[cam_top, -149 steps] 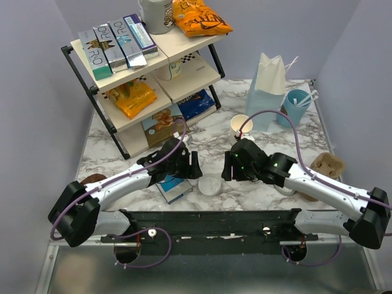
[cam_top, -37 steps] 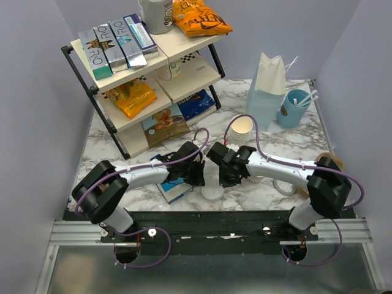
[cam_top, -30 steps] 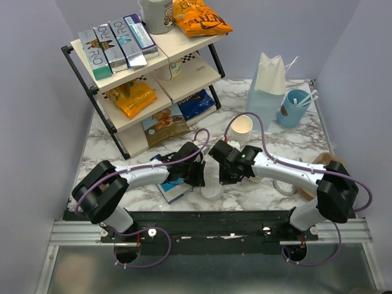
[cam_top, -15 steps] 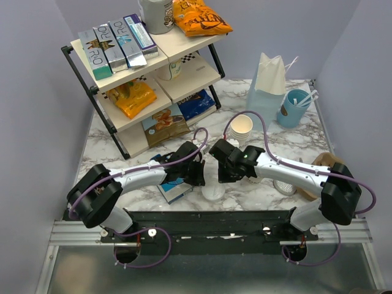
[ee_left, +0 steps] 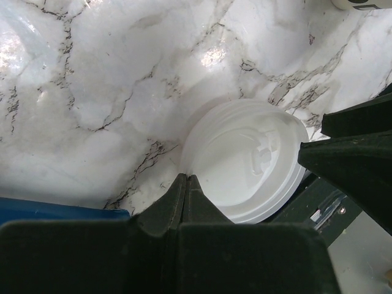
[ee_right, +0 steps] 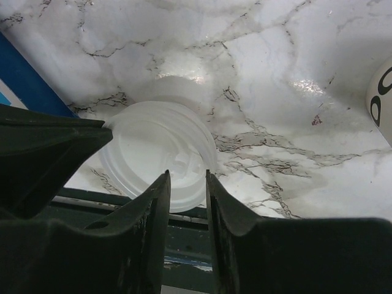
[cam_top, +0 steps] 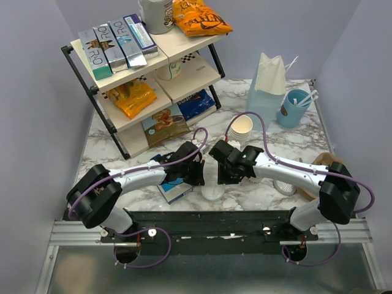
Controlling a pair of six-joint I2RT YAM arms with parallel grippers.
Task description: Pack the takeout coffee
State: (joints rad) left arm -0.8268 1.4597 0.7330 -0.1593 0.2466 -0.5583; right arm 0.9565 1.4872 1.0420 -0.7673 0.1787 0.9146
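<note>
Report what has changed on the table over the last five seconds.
Both arms swung inward, bringing the left gripper and right gripper toward each other over the white lid. The lid has slid slightly toward the near edge. The left gripper is shut, its tip at the lid's rim; the right's jaws stand slightly apart. Neither holds the lid. The stack of cups and shelf rack stayed put.
</note>
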